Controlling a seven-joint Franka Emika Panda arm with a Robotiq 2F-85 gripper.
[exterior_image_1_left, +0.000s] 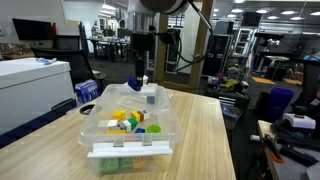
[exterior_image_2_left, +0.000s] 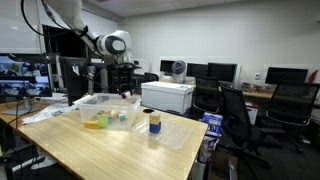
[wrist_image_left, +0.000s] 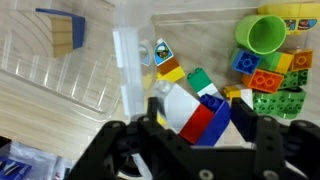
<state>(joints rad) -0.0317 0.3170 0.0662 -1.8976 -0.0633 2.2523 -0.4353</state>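
Note:
In the wrist view my gripper (wrist_image_left: 200, 112) comes in from the bottom, its two dark fingers on either side of a cluster of joined red, blue and white toy bricks (wrist_image_left: 192, 126), which it holds. Below it lies a clear plastic bin (wrist_image_left: 200, 22) with loose bricks: a green cup-shaped piece (wrist_image_left: 263, 34), an orange brick (wrist_image_left: 266, 76) and a green brick (wrist_image_left: 282, 100). In both exterior views the gripper (exterior_image_1_left: 138, 82) (exterior_image_2_left: 127, 86) hangs just above the bin (exterior_image_1_left: 108, 128) (exterior_image_2_left: 84, 104), near its rim.
The bin's clear lid (wrist_image_left: 40, 65) (exterior_image_2_left: 172, 133) lies beside it, and a wooden block with a blue part (wrist_image_left: 62, 32) (exterior_image_2_left: 154, 122) stands on the lid. A white box (exterior_image_1_left: 35, 88) (exterior_image_2_left: 167, 96) and a blue packet (exterior_image_1_left: 87, 92) sit at the table's end. Office chairs stand around.

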